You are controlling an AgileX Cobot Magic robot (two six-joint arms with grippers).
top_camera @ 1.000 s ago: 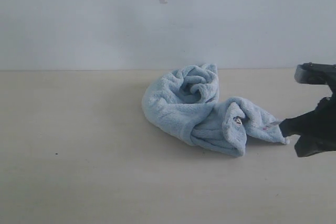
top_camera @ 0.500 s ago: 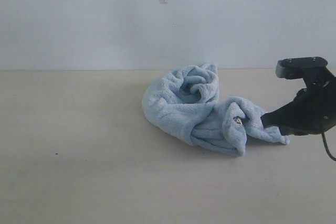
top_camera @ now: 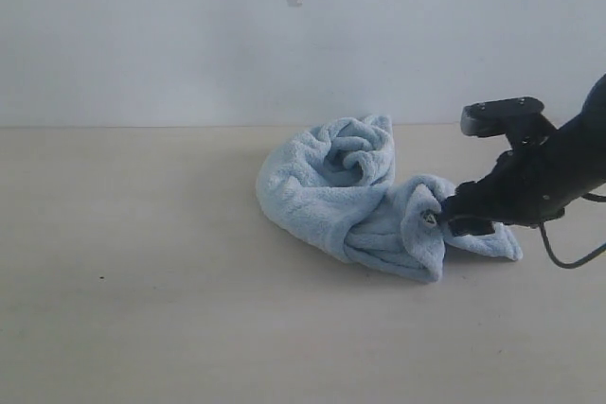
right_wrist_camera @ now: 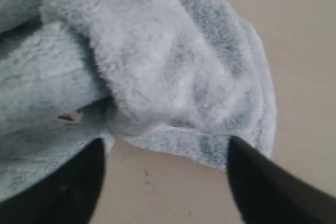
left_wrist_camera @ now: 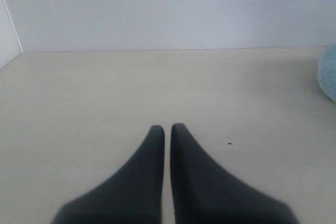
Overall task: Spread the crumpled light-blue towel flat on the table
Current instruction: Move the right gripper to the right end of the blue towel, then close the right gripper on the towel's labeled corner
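The crumpled light-blue towel (top_camera: 350, 191) lies in a heap right of the middle of the beige table (top_camera: 142, 281). A flat flap of it points right. My right gripper (top_camera: 454, 217) hovers low over that flap, coming in from the right. In the right wrist view this gripper (right_wrist_camera: 165, 144) is open. The towel's (right_wrist_camera: 157, 66) hemmed edge lies just ahead of its fingertips (right_wrist_camera: 236, 148), with bare table between them. A small pale tag (right_wrist_camera: 68, 117) shows in a fold. My left gripper (left_wrist_camera: 167, 128) is shut and empty over bare table (left_wrist_camera: 105, 93). The towel's rim (left_wrist_camera: 328, 80) shows far off.
A grey-white wall (top_camera: 189, 35) rises behind the table's far edge. The black right arm (top_camera: 559, 172) and its cable (top_camera: 573, 257) stretch over the table's right side. A white corner (left_wrist_camera: 8, 35) shows at the table's end in the left wrist view.
My right arm has moved left from the table's right edge. Its gripper has gone from beside the towel's right tip to over the flap. The towel has not moved.
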